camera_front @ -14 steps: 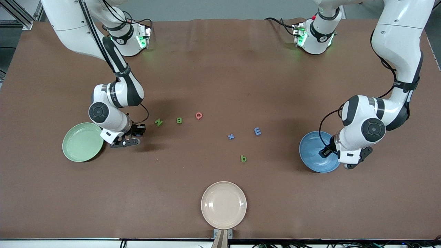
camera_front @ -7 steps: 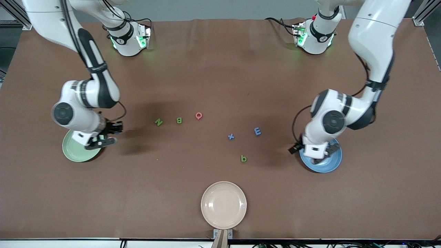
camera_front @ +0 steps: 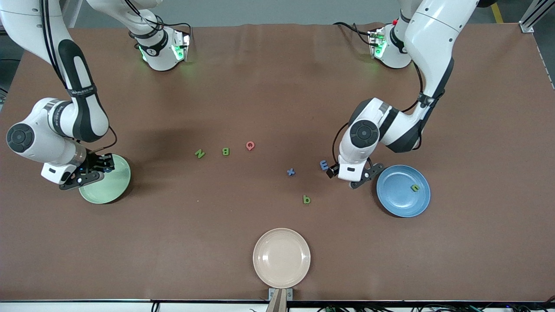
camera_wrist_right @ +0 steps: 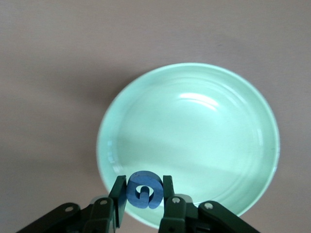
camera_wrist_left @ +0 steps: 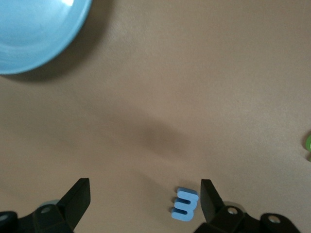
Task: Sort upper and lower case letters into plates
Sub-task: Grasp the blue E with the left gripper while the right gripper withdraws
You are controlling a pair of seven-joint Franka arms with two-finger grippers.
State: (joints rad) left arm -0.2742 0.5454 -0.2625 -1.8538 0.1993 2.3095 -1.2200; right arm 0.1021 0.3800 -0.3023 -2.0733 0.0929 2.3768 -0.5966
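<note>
Gripping blue G (camera_wrist_right: 144,190): right hand (camera_wrist_right: 144,200) | green plate (camera_front: 113,189) half-hidden

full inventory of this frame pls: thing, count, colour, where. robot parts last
green plate: 1, pale green, right arm's end of the table.
blue plate: 1, medium blue, left arm's end.
cream plate: 1, beige, nearest the front camera, mid table.
letter u: 1, green, in the blue plate.
letter G: 1, blue, in the right hand.
letters N, B: 2, green, mid table.
letter Q: 1, pink-red, beside B.
letter x: 1, blue, beside m.
letter m: 1, blue, under the left hand.
letter b: 1, green, nearer the camera than x.
right hand: shut on G, over the green plate's rim.
left hand: open, over m.
</note>
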